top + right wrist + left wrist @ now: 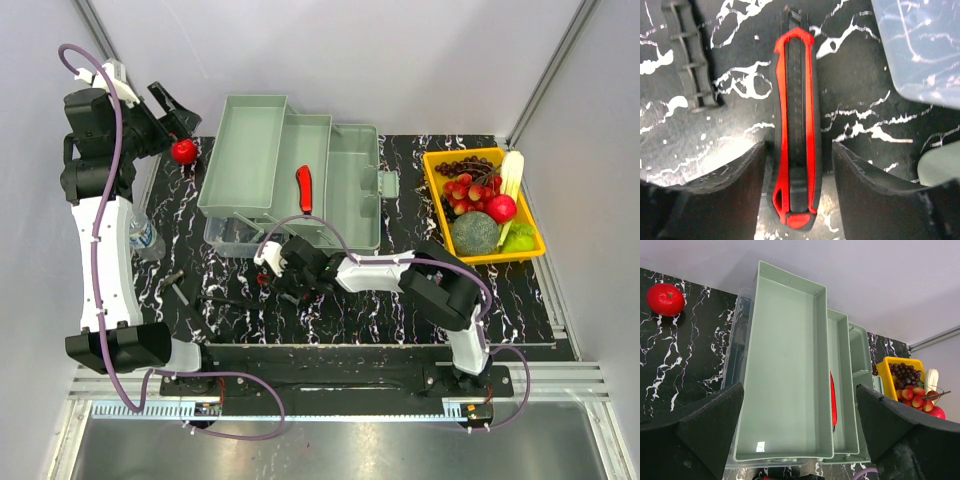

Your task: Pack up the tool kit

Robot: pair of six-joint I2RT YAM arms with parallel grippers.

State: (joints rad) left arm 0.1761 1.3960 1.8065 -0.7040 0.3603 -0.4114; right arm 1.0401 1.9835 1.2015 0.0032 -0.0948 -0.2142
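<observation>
Knife (795, 100), red-black, between open right gripper (797, 150) jaws, ungripped; left gripper (799, 390) wide, empty.

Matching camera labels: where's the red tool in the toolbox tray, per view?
Top external: red tool in the middle tray, picture centre.
Left wrist: red tool as a sliver in that tray, right of centre.
Right wrist: absent; the knife between the jaws is another tool.
Landmark: toolbox, in all three.
</observation>
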